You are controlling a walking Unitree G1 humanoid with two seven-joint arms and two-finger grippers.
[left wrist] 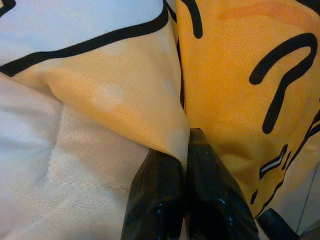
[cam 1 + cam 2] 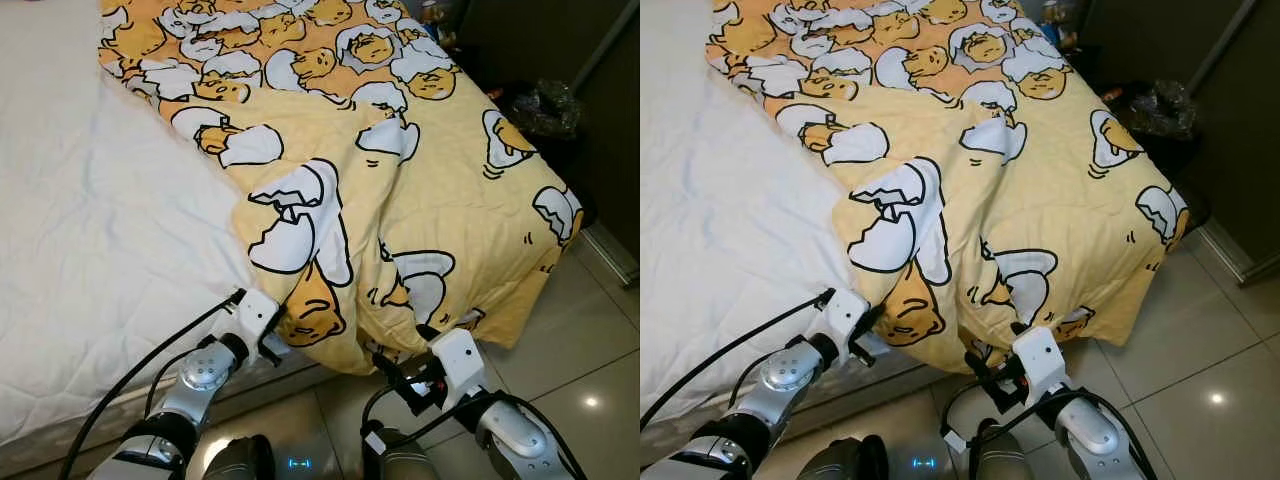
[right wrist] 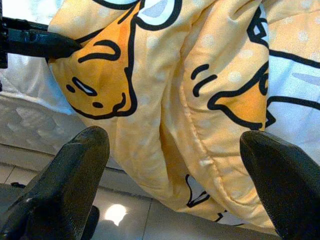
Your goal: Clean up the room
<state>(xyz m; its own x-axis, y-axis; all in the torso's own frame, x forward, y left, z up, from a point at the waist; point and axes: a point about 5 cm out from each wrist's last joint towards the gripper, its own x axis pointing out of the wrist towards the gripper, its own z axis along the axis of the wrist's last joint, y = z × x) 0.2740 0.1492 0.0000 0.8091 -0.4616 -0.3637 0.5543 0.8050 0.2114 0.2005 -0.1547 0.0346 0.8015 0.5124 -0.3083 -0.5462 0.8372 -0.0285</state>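
A yellow blanket [image 2: 400, 200] printed with cartoon eggs lies bunched over the right half of the bed, its lower corner drooping over the mattress edge. My left gripper [image 1: 186, 145] is shut on a fold of the blanket's edge at the near side of the bed [image 2: 277, 340]. In the right wrist view my right gripper [image 3: 175, 165] is open, its two black fingers [image 3: 75, 170] spread wide just below the hanging folds of the blanket [image 3: 200, 100], not touching the cloth. In the eye views it sits under the drooping corner [image 2: 402, 352].
The white quilted mattress [image 2: 90, 230] covers the left half of the view. Glossy beige floor tiles [image 2: 590, 360] run along the bed's right side. A dark crumpled bag [image 2: 545, 105] sits by dark furniture at the back right.
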